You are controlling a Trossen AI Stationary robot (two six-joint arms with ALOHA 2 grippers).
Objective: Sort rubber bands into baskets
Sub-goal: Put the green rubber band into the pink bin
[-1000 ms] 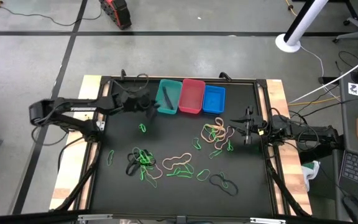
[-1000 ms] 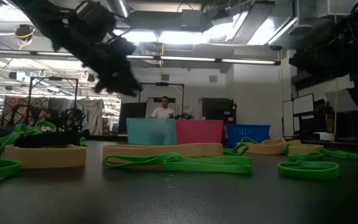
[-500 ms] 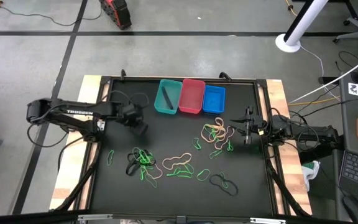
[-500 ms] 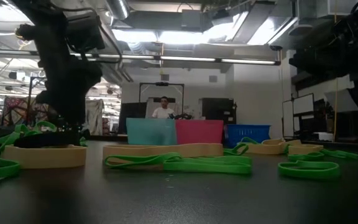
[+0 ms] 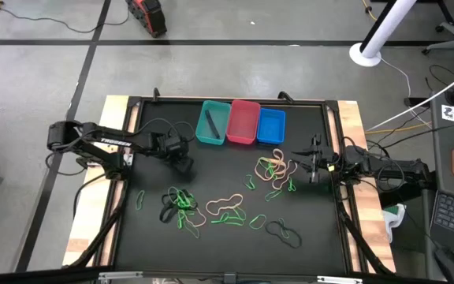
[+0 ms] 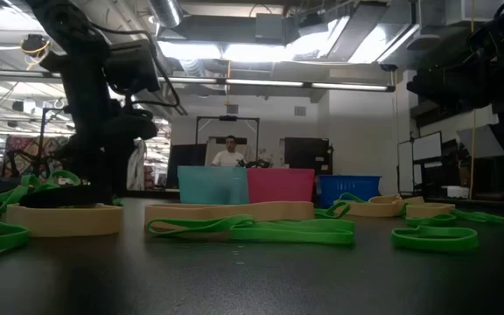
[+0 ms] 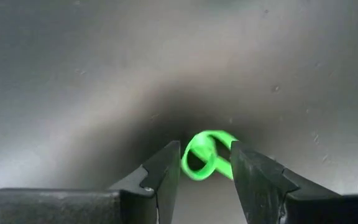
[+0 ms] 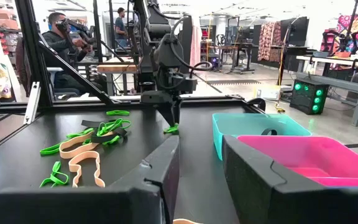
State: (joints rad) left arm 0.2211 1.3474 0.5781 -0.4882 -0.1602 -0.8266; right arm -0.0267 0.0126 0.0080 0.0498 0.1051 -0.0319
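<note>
My left gripper (image 5: 183, 164) points down at the table, open, its fingers on either side of a single green rubber band (image 7: 205, 155) that lies on the black table; the right wrist view shows this band too (image 8: 171, 130). My right gripper (image 5: 310, 167) waits open at the table's right (image 8: 201, 168). The teal basket (image 5: 213, 122), with a black band (image 5: 212, 125) in it, the pink basket (image 5: 243, 121) and the blue basket (image 5: 271, 126) stand in a row at the far edge. More green, tan and black bands lie in clusters (image 5: 181, 201), (image 5: 277, 170). My left gripper comes at the green band from above, one finger (image 7: 164, 169) on each side of it. The band lies on the table. I cannot tell whether the fingers touch it.
A tan band (image 5: 225, 207) and a black band (image 5: 282, 231) lie toward the near edge. Black cables (image 5: 160, 126) run along the left arm. People show in the room beyond the table (image 8: 61, 31).
My left gripper has gone from beside the teal basket toward the table's near edge and down, and now stands over the single green band. The band has stayed where it lay.
</note>
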